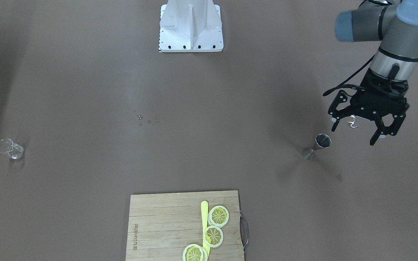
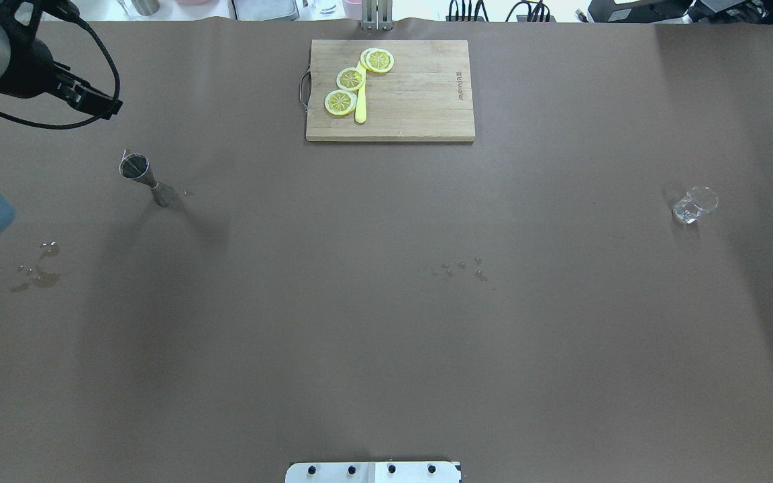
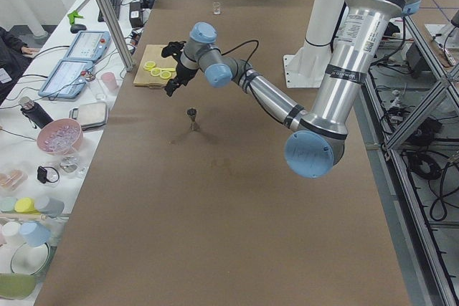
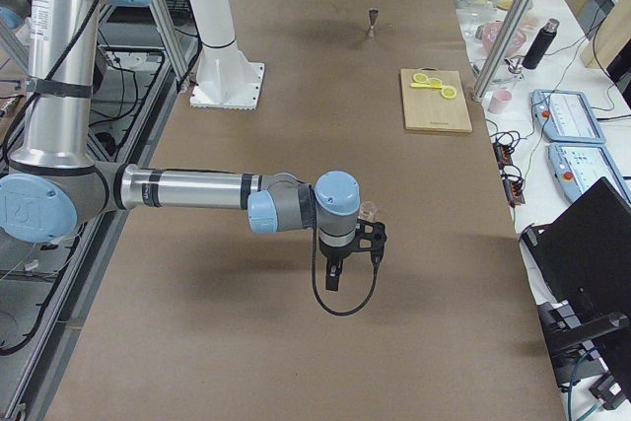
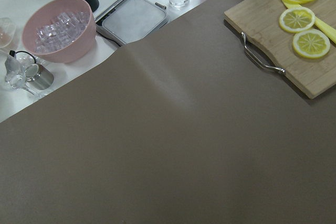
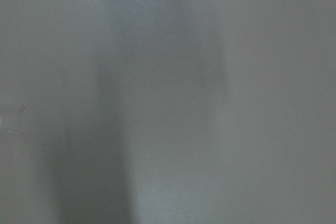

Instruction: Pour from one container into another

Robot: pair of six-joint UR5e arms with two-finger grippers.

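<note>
A steel jigger (image 1: 319, 144) stands upright on the brown table, also seen in the overhead view as the jigger (image 2: 138, 172). My left gripper (image 1: 354, 133) hangs in the air just beside it, toward the table's end, open with nothing between its fingers. A small clear glass (image 1: 10, 148) rests at the opposite end, the same glass (image 2: 694, 204) at the overhead view's right. My right gripper (image 4: 340, 265) shows only in the exterior right view, low over the table close to the glass (image 4: 368, 211); it is open.
A wooden cutting board (image 2: 420, 100) with lemon slices (image 2: 350, 79) and a yellow knife (image 2: 361, 107) lies at the far edge. Water drops (image 2: 460, 268) and a wet patch (image 2: 37, 272) mark the table. A pink bowl of ice (image 5: 59, 27) sits off the table.
</note>
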